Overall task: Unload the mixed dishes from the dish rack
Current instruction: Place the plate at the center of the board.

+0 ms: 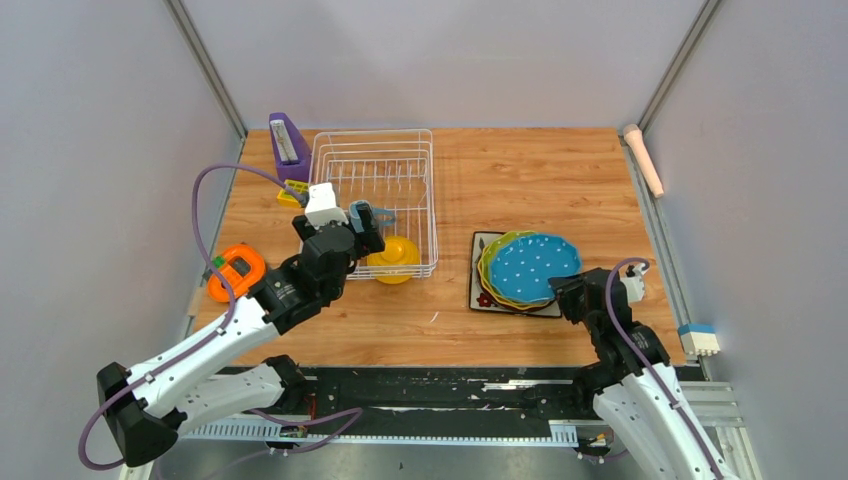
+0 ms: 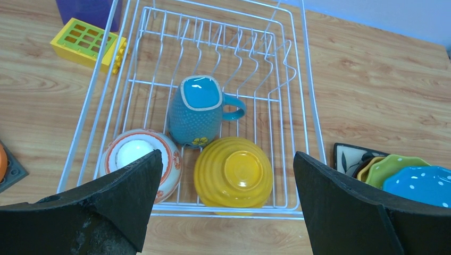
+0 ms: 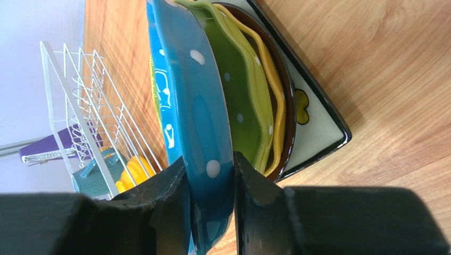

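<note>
My left jaws stand fully apart and hold nothing. They hover over the near end of the rectangular white wire dish rack (image 1: 375, 180), which stands on the wooden surface (image 1: 520, 180) at rear left. Three dishes sit in the rack's near half. The blue-grey textured mug (image 2: 195, 111) has its handle pointing right in the left wrist view. The yellow ribbed bowl (image 2: 234, 172) lies upside down just in front of the mug. The red-and-white patterned bowl (image 2: 139, 159) also lies upside down, beside the yellow bowl on its left. The rack's upright prongs at the far end carry nothing. My right jaws are clamped on the near rim of the blue white-dotted plate (image 3: 199, 117), one finger on each face. This plate tops a stack to the right of the rack and apart from it. Below it come the green dotted plate (image 3: 242, 106), the yellow wavy-edged plate (image 3: 268, 101), a dark-rimmed round plate (image 3: 287, 106) and the dark-edged square plate (image 3: 319, 133) at the bottom, resting on the surface. The blue plate's gripped edge is raised off the green plate. An orange tape measure (image 1: 237, 272) lies left of the rack. A small yellow grid block (image 2: 88, 40) and a purple metronome stand at the rack's far left corner.
</note>
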`<state>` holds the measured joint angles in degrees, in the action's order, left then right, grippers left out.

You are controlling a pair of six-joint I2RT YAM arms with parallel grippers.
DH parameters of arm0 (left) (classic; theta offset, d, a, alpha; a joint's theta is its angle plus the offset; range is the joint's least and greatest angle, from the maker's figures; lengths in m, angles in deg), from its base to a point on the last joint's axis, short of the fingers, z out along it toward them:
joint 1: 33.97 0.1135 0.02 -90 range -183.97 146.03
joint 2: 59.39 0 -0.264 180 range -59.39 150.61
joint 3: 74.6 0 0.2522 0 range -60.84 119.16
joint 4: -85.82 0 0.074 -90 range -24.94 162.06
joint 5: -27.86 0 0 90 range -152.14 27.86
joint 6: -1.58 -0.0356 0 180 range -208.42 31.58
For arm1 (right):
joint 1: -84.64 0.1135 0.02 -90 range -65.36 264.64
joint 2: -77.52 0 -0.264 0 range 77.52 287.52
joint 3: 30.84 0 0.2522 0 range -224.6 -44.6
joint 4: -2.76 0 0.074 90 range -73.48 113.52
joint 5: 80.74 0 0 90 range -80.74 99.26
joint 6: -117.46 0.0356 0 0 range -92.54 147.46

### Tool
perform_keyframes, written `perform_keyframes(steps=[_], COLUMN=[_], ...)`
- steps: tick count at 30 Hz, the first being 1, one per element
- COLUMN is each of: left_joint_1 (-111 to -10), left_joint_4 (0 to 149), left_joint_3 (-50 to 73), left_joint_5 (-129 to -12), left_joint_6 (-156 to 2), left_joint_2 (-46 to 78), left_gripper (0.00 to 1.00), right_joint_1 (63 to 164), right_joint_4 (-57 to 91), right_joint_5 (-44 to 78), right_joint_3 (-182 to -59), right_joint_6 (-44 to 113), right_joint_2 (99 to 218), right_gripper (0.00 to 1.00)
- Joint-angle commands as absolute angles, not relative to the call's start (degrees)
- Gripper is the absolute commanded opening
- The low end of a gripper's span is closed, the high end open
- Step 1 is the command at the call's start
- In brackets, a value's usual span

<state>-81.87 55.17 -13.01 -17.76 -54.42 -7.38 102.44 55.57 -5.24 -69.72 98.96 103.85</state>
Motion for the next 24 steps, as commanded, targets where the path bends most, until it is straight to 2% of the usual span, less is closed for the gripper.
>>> perform_keyframes(steps=[1,17,20,24], left_joint_1=[-81.61,-81.52,-81.52,-81.48], left_joint_4=[58.12,58.34,58.28,58.27], left_joint_3=[-12.98,-13.21,-13.21,-12.93], left_joint_5=[-17.75,-18.30,-18.27,-18.55], left_joint_6=[-53.87,-54.52,-54.49,-54.21], left_joint_2=[-7.27,-7.35,-7.37,-6.80], left_gripper=[1.00,1.00,1.00,1.00], right_joint_1=[102.28,102.25,102.22,102.30], right_joint_4=[51.85,51.91,51.86,51.91], right_joint_5=[-6.12,-6.42,-6.93,-6.92], right_joint_3=[-70.00,-72.03,-72.77,-74.13], right_joint_6=[99.51,95.35,93.74,90.27], right_joint_2=[103.93,103.92,104.05,104.71], right_gripper=[0.33,0.78,0.84,0.86])
